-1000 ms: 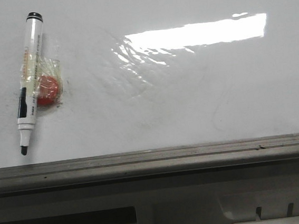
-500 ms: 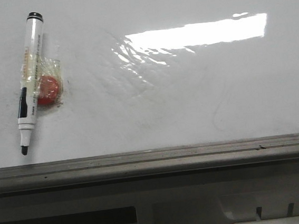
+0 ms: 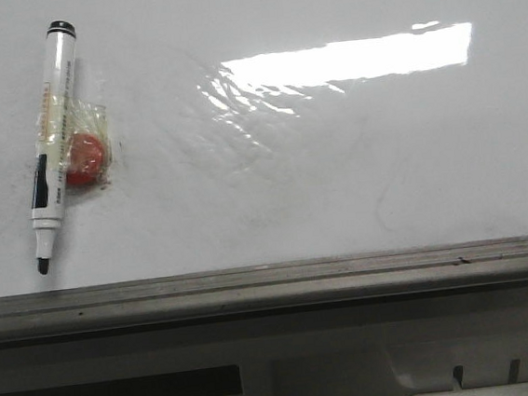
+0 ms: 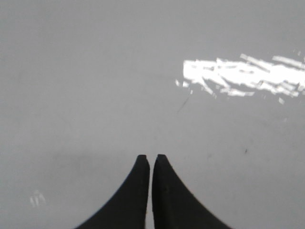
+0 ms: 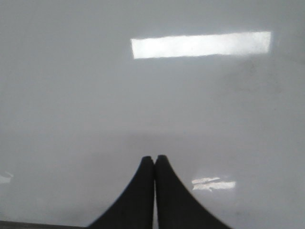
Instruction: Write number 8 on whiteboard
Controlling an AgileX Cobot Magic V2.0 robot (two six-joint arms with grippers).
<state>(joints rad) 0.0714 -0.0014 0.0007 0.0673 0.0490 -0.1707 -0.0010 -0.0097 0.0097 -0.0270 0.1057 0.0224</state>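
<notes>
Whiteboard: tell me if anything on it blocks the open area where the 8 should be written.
Nothing visible does. The marker and the red magnet taped to it lie at the whiteboard's left side; the rest shows only glare and faint smudges.

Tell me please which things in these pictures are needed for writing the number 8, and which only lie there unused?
Needed for the job:
- whiteboard, no 8 drawn on it yet
- marker, uncapped, lying on the board
- left gripper and right gripper, both shut and empty

Just lying about:
- red round piece taped beside the marker
- grey edge rail
</notes>
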